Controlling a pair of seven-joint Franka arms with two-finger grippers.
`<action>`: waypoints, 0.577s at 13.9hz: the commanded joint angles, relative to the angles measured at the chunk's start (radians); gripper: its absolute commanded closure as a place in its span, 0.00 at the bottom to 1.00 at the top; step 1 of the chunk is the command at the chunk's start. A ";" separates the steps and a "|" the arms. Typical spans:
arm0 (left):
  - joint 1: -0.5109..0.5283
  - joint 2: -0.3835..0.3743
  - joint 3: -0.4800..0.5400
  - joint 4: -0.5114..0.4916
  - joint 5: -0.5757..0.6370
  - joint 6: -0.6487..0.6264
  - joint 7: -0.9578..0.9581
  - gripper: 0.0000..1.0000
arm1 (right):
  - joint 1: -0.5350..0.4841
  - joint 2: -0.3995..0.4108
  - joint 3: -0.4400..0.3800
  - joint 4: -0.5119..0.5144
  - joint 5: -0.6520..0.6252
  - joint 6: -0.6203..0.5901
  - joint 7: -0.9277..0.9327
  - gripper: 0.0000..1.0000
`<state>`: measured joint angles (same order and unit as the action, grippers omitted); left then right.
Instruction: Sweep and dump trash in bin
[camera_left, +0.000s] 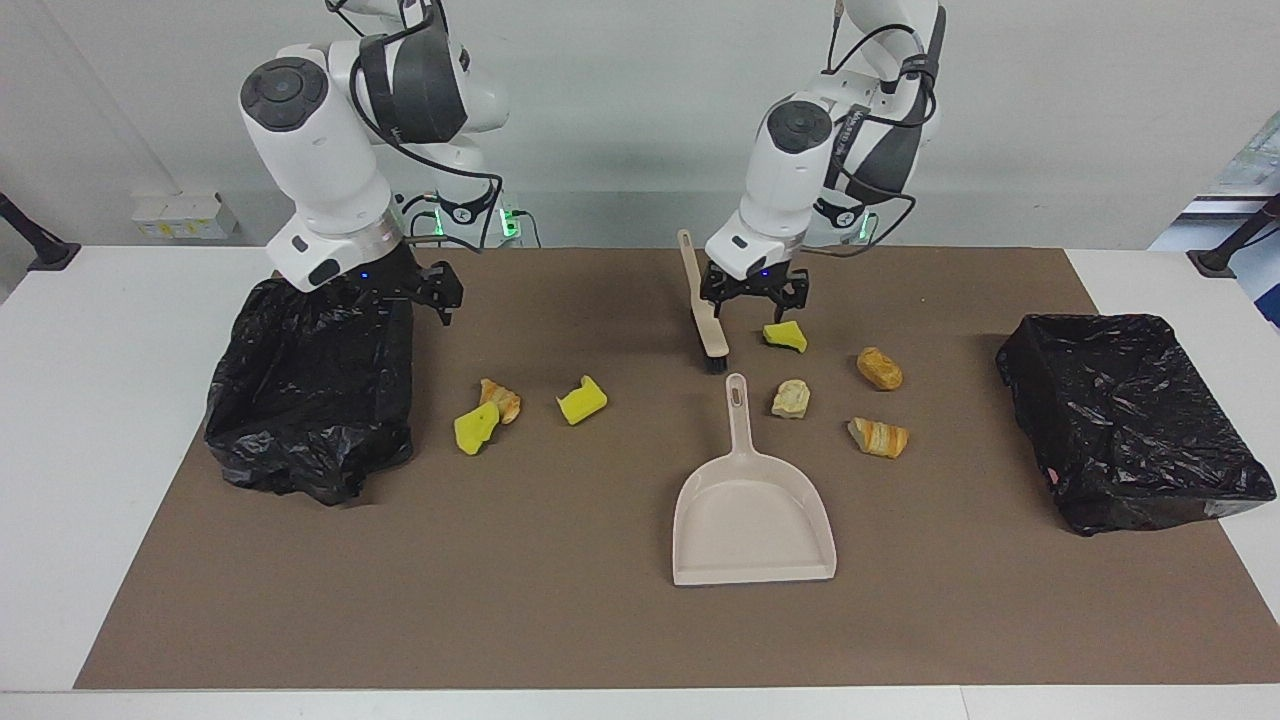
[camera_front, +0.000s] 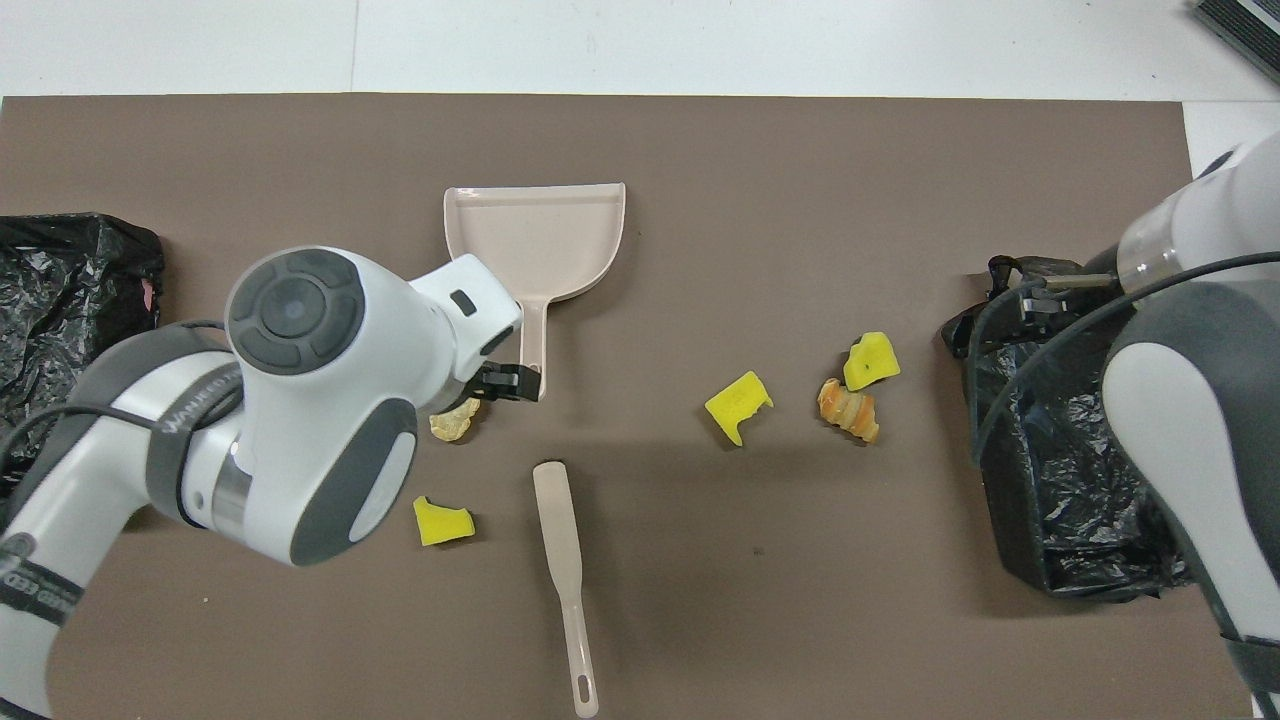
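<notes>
Nearest the robots the brush (camera_left: 703, 310) lies on the brown surface (camera_left: 560, 600), the left gripper (camera_left: 752, 297) over it with jaws apart, the right gripper (camera_left: 440, 290) beside a black bin (camera_left: 310, 400), jaw state unclear, then the trash (camera_left: 580, 400) scattered around the dustpan (camera_left: 752, 520).

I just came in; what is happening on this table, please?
Cleanup has barely started. The left gripper hangs open, low beside the brush, holding nothing. The right gripper waits at a black-bagged bin. All seven scraps of trash lie loose on the mat, none in the dustpan.
</notes>
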<state>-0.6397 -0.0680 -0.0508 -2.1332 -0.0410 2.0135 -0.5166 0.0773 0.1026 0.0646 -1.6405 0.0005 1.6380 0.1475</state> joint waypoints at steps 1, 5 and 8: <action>-0.154 -0.116 0.019 -0.183 -0.011 0.037 -0.147 0.00 | 0.036 -0.001 0.001 -0.030 0.029 0.037 0.055 0.00; -0.293 -0.196 0.017 -0.335 -0.077 0.115 -0.243 0.00 | 0.075 -0.007 0.001 -0.068 0.052 0.065 0.076 0.00; -0.328 -0.184 0.016 -0.402 -0.100 0.214 -0.246 0.01 | 0.102 -0.018 0.001 -0.099 0.064 0.083 0.081 0.00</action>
<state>-0.9310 -0.2249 -0.0550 -2.4629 -0.1225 2.1513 -0.7508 0.1647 0.1078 0.0666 -1.6954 0.0381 1.6785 0.2078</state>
